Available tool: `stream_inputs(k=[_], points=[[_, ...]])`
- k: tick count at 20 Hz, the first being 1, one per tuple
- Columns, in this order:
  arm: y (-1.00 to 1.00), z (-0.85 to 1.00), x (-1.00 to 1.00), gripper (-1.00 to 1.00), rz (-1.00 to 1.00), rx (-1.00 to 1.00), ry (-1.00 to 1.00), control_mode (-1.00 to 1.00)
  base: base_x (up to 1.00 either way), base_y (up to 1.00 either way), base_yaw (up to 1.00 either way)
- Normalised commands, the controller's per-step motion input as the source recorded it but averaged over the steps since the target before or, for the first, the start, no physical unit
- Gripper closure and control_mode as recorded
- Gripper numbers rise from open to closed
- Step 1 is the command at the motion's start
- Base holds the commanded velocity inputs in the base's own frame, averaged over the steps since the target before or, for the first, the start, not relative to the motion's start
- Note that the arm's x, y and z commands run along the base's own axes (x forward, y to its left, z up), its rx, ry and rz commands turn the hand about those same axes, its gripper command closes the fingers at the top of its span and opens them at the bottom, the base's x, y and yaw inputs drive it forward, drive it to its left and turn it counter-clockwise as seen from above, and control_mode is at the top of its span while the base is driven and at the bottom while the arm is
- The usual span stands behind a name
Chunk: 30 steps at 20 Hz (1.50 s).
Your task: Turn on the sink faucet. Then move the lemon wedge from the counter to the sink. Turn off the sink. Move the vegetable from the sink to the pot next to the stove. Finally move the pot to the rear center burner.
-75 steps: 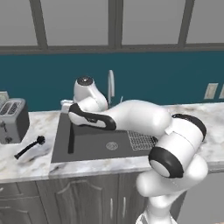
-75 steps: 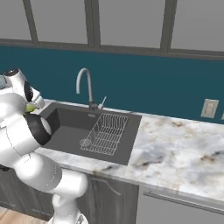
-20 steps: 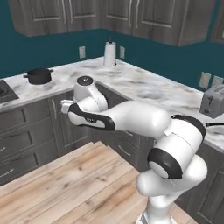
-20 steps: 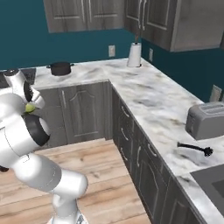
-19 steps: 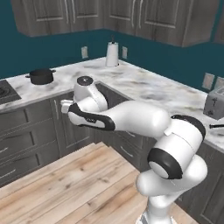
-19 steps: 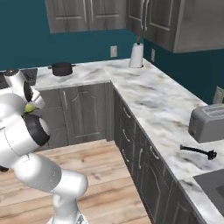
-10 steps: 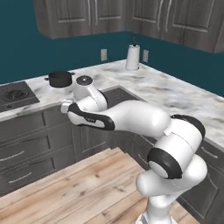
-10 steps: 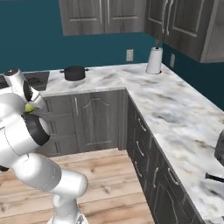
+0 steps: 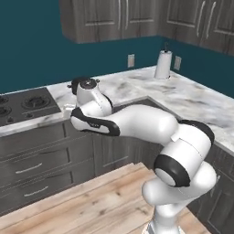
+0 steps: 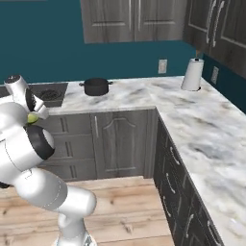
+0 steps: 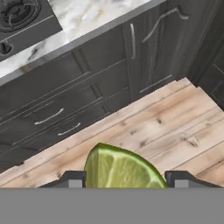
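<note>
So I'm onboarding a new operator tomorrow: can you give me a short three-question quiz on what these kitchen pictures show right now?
1. True or false: the hand holds a yellow-green citrus wedge.
2. Where does the small black pot stand? A) on the black cooktop B) on the white-grey marble counter beside it C) on the wooden floor
3. Fill in: the white paper towel roll stands near the counter's ____ wall.

Key: 1 true; 2 B; 3 back.
</note>
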Motion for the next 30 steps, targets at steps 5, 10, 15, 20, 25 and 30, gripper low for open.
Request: stream_inputs(k=[5, 10, 15, 20, 25, 30], points=[[0.0, 0.0, 0.0, 1.0, 0.0, 0.0, 0.0, 1.0, 0.63, 0.05, 0.23], [0.0, 0.0, 0.0, 1.0, 0.0, 0.0, 0.0, 1.0, 0.75, 0.01, 0.21], [0.0, 0.0, 0.0, 1.0, 0.0, 0.0, 0.0, 1.0, 0.75, 0.01, 0.19], [0.0, 0.0, 0.0, 1.0, 0.0, 0.0, 0.0, 1.0, 0.88, 0.0, 0.12], [0.0, 0.0, 0.0, 1.0, 0.0, 0.0, 0.0, 1.0, 0.62, 0.03, 0.09], [0.0, 0.0, 0.0, 1.0, 0.0, 0.0, 0.0, 1.0, 0.48, 0.32, 0.02]])
